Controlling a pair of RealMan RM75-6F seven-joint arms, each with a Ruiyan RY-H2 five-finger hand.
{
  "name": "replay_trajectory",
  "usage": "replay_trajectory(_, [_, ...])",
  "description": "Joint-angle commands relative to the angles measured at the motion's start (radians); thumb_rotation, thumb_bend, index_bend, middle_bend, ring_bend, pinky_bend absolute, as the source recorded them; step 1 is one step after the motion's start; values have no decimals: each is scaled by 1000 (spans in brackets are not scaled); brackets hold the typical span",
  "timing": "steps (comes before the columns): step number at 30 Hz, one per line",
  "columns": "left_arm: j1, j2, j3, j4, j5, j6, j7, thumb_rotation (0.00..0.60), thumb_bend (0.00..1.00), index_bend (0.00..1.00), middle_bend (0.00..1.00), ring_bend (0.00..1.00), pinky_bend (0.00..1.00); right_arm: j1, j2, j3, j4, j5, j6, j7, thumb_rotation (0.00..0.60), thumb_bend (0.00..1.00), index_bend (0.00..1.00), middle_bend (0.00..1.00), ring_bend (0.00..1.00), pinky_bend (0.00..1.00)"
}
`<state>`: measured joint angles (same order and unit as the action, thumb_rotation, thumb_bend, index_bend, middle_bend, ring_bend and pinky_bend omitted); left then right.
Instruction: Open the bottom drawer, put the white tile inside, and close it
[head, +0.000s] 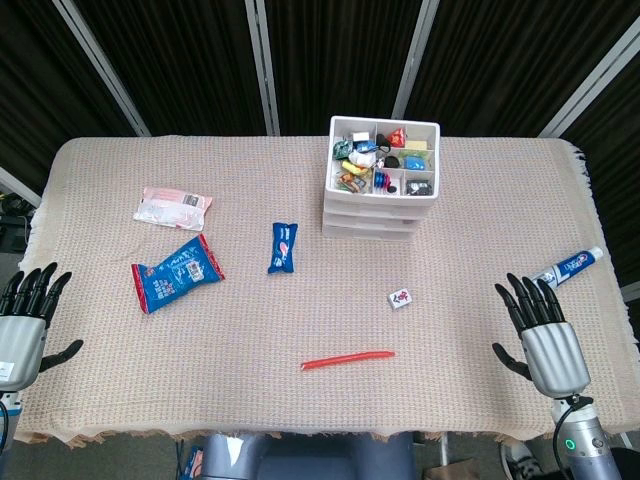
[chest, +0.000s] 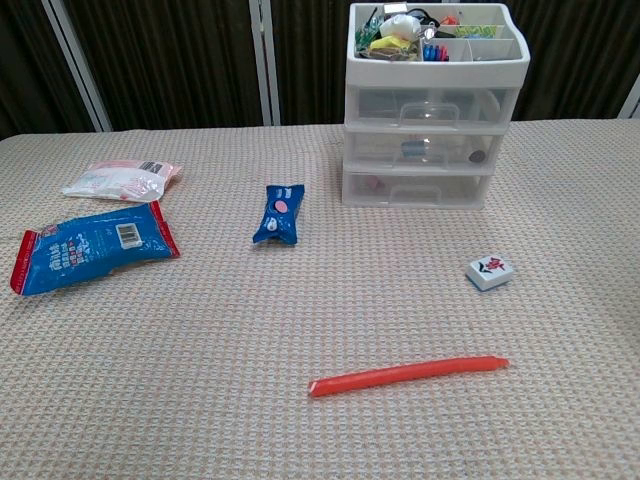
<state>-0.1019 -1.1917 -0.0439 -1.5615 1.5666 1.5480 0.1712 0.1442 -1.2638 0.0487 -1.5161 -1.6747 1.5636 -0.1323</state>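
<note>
Dark curtains with pale metal bars hang behind the desk (head: 300, 400), which is covered by a beige woven cloth. At the far side, a little to the right, stands a white drawer unit (chest: 432, 130) with three clear drawers under an open tray full of small things.

As I judge it, the task is not begun. The bottom drawer (chest: 415, 188) is closed, like the two above it. The white tile (chest: 489, 271), with a red mark on its top, lies flat on the cloth in front of the unit, nearer and a little to the right, touching nothing. So all three steps are left: pull the drawer, put the tile in, push it shut.

The left hand (head: 25, 320) is held up at the near left edge of the desk and the right hand (head: 540, 335) at the near right edge. Both have the fingers spread and hold nothing, and both are well apart from the tile and the drawers. The chest view shows neither hand.

I count one tile, one drawer unit, one red stick (chest: 408, 375) lying near the front, one small blue packet (chest: 279, 213) in the middle, one bigger blue bag (chest: 92, 245) at the left, one pale pink packet (chest: 122, 180) beyond it, and one toothpaste tube (head: 568, 267) at the right edge.
</note>
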Motion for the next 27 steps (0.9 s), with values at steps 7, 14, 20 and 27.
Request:
replay_trajectory(7, [1,1,2,-2,5,5,2,600,136,73,0,0,0,-1,2,0,1,-1,3,4,600,145,70,0,0,0])
replay_trajectory(14, [-1,0,1,-1,2,0,0,600,136,74,0,0,0,0,1,-1,-1,-2,1,3,600,145,70,0,0,0])
replay_trajectory(20, [-1,0,2,3,6,2,-7,600,136,74,0,0,0,-1,0,-2,-6,-3,3,-1,600,146,70,0,0,0])
replay_trajectory(27, [0,-2,5,3,20,12,-1,600,135,74,0,0,0,-1,4,-1,-15,-10,10,5,600,145,71,38,19,32])
